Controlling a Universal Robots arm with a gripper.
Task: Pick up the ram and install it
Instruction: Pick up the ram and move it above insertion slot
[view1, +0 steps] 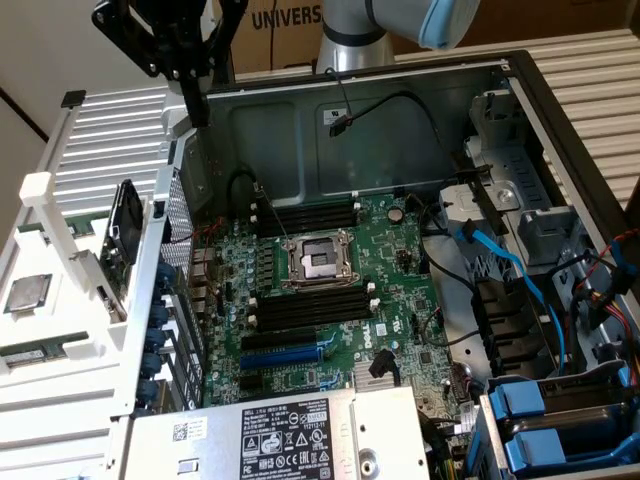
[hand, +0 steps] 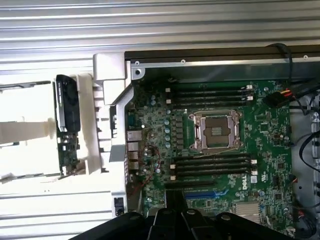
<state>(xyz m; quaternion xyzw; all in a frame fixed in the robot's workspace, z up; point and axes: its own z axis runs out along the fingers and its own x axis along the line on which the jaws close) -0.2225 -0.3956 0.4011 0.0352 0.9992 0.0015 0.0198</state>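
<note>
The ram (view1: 38, 352), a thin green stick, lies flat in a white tray (view1: 60, 400) at the exterior view's left, just outside the open computer case. My gripper (view1: 201, 116) hangs high above the case's rear left corner, far from the ram, fingers pressed together and holding nothing. In the wrist view the gripper (hand: 175, 196) looks straight down on the green motherboard (hand: 220, 150). Two banks of long black memory slots (view1: 305, 215) (view1: 310, 305) flank the processor socket (view1: 318, 260).
A square silver processor chip (view1: 27, 293) rests in the tray beside the ram. An upright card with a black fan (view1: 122, 235) stands by the case wall. Blue cables (view1: 500, 265), drive bays (view1: 560, 420) and a power supply (view1: 290, 440) crowd the case's other sides.
</note>
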